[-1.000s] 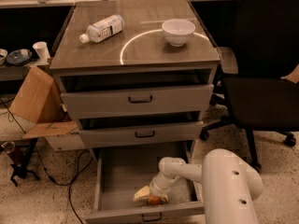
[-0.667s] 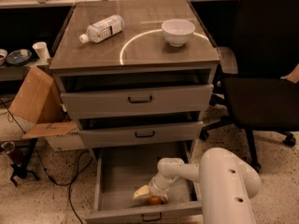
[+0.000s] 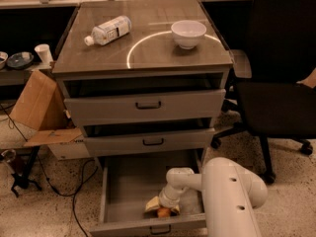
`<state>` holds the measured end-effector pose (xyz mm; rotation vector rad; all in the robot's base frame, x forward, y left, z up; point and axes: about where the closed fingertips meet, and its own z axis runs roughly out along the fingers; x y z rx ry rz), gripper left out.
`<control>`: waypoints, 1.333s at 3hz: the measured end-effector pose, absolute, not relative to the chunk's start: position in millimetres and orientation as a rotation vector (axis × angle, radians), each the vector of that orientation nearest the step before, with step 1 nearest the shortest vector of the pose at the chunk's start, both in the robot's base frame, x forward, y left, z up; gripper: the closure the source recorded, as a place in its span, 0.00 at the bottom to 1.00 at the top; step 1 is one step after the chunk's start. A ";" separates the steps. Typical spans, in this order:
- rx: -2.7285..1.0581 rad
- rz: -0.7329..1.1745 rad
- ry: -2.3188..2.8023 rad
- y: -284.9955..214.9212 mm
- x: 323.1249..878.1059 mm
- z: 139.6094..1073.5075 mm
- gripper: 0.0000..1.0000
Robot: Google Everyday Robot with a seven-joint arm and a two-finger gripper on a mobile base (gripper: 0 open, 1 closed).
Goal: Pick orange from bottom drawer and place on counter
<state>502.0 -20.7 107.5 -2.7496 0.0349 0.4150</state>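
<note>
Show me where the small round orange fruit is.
The orange fruit sits near the front of the open grey metal bottom drawer, right of centre, by the robot's gripper.

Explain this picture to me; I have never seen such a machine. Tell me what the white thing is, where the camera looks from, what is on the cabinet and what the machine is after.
The thick white tube is a robot's arm; its base is out of view. There is only one picture, and it looks down at a three-drawer cabinet from the front, past the arm. The arm ends in a gripper, which is down inside the open bottom drawer, right at a small orange near the drawer's front. Whether it grips the orange cannot be seen. On the counter are a plastic bottle, lying on its side, and a white bowl, upright. A black chair stands at the picture's right.
</note>
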 end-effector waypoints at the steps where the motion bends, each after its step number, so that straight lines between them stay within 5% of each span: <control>1: -2.755 0.408 0.052 -24.1 504.4 110.6 0.38; 3: -2.787 0.316 0.108 -42.6 510.0 153.6 0.92; 4: -2.818 0.217 0.155 -65.3 513.4 221.3 1.00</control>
